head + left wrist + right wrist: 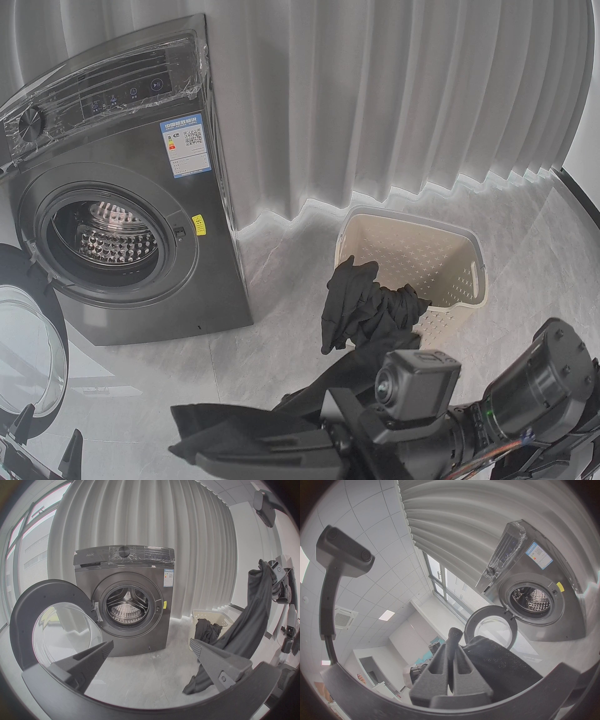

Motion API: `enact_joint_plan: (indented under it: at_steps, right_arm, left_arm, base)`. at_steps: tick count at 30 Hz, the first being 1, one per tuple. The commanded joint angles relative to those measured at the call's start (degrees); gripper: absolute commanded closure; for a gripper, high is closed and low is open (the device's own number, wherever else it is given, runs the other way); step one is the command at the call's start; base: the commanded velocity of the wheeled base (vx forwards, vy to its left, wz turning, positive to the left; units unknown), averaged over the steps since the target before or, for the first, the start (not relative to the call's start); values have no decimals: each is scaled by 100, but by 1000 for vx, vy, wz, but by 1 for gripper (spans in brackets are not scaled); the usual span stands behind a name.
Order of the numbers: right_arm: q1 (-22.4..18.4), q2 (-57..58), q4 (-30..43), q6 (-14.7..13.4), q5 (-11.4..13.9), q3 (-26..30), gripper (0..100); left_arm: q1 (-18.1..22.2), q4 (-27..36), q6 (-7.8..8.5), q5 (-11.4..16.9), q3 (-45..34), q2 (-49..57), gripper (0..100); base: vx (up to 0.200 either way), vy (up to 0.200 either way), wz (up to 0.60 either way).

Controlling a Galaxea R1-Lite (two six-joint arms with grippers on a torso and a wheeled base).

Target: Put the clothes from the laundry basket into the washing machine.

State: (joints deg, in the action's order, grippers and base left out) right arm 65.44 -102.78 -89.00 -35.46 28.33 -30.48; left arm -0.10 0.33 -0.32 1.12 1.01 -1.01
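Note:
The grey washing machine (206,206) stands at the left with its round door (25,350) swung open and the steel drum (106,234) bare. A cream laundry basket (476,250) sits on the floor to its right. A black garment (369,306) drapes over the basket's near rim and stretches down to my right gripper (215,453), which is shut on its end. The right wrist view shows the right gripper (452,664) pinching the cloth (500,667). My left gripper (47,434) is low beside the door, open and with nothing in it (150,644).
White pleated curtains (375,94) hang behind the machine and basket. Grey tiled floor (281,312) lies open between the machine and the basket. A dark wall base (578,194) runs along the far right.

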Motion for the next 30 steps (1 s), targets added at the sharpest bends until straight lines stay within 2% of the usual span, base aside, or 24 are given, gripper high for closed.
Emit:
enact_joint_plan:
  at_steps: [1,4,6,8,9,10,16,24,28,30]
  right_arm:
    - [153,21,-73,22,-3,-72,100]
    - [30,-137,-38,127,-205,-257,100]
    - [-418,-427,-12,215,-689,-547,100]
    - [-796,-603,-29,294,-899,-661,100]
    - [-849,-612,-21,294,-917,-670,100]
    - [-1156,-647,-12,329,-917,-644,100]
    - [-1780,-585,6,452,-952,-661,100]
    - [-2035,-454,23,470,-979,-600,100]
    - [-2158,-489,15,699,-1005,-512,100]
    - [-2176,-489,23,716,-1102,-459,100]
  left_arm:
    - [1,2,-12,2,-101,101,0]
    - [1,2,-21,-7,-101,101,0]
    - [1,2,5,2,-101,101,0]
    - [1,2,5,2,-101,101,0]
    - [1,2,5,2,-101,101,0]
    - [1,2,-3,2,-101,101,0]
    - [1,2,5,2,-101,101,0]
    - [1,2,-3,2,-101,101,0]
    - [1,2,-3,2,-101,101,0]
    - [1,2,-3,2,-101,101,0]
  base:
    - [0,0,0]
    - [0,0,0]
    - [0,0,0]
    - [0,0,0]
    - [0,0,0]
    - [0,0,0]
    - [0,0,0]
    - [0,0,0]
    - [0,0,0]
    - [0,0,0]
